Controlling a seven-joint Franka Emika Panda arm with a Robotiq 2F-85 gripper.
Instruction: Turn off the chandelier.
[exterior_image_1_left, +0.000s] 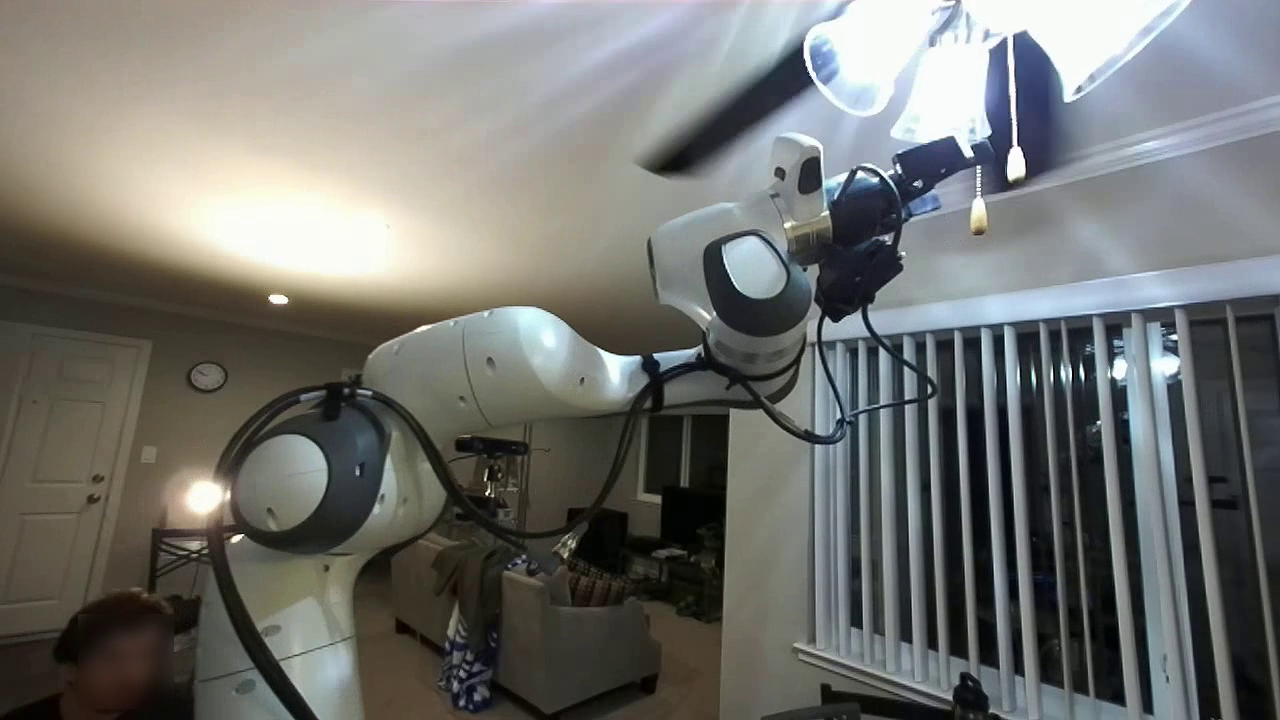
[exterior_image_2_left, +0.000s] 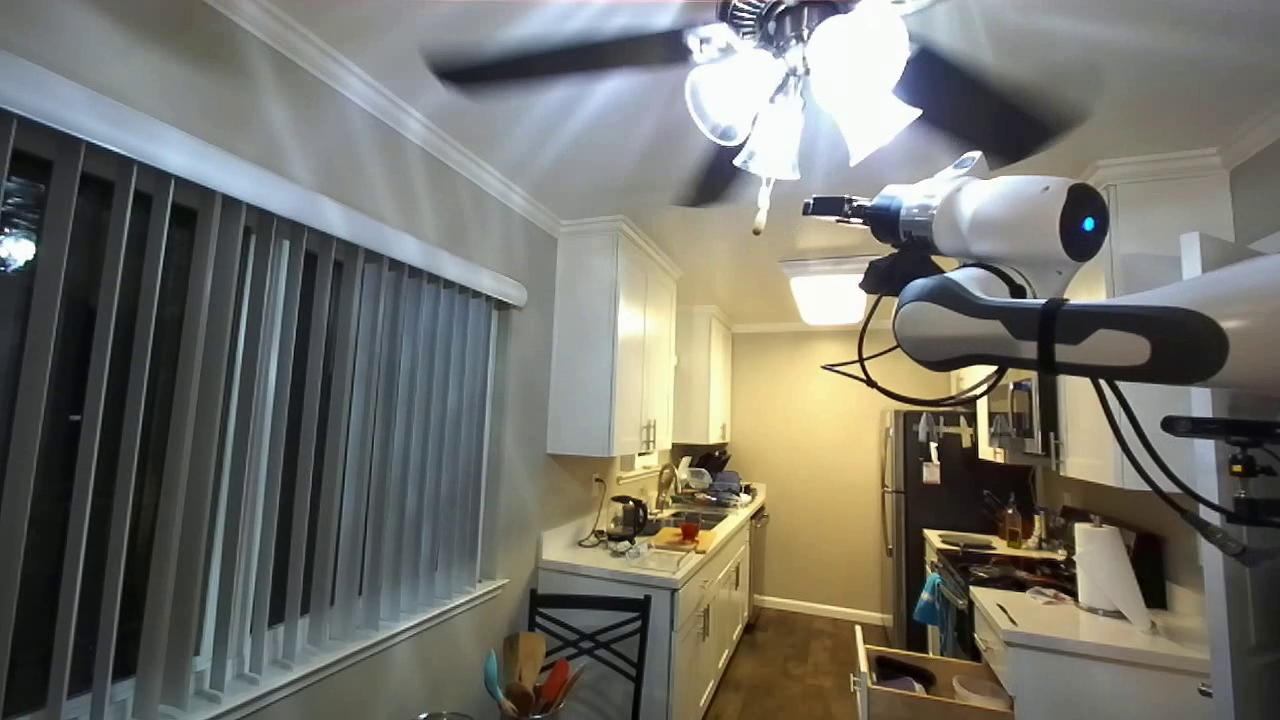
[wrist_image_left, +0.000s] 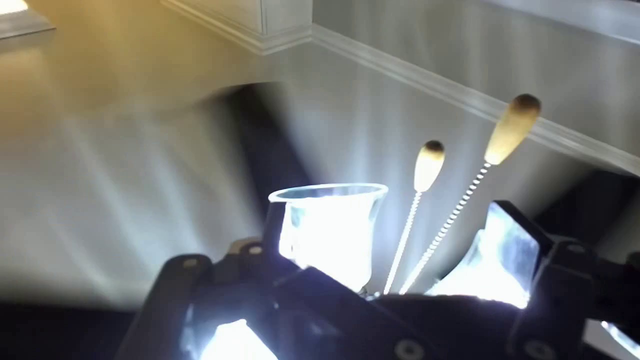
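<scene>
The chandelier is a lit ceiling fan light with bright glass shades (exterior_image_1_left: 943, 95), also in an exterior view (exterior_image_2_left: 775, 140) and the wrist view (wrist_image_left: 330, 235). Two pull chains with wooden knobs hang from it: a nearer knob (wrist_image_left: 514, 129) and a farther knob (wrist_image_left: 429, 165). Both knobs show in an exterior view (exterior_image_1_left: 978, 215) (exterior_image_1_left: 1016, 165); one knob is clear in an exterior view (exterior_image_2_left: 761, 215). My gripper (wrist_image_left: 397, 237) is open, its fingers wide apart just below the shades (exterior_image_1_left: 955, 180). The chains appear between the fingers in the wrist view, with nothing gripped. Exact depth is unclear.
Dark fan blades (exterior_image_1_left: 740, 115) are blurred around the light, also in an exterior view (exterior_image_2_left: 570, 60). Vertical blinds (exterior_image_1_left: 985, 500) cover the window beside the arm. White cabinets (exterior_image_2_left: 610, 340) stand behind. A person (exterior_image_1_left: 115, 660) is at the arm's base.
</scene>
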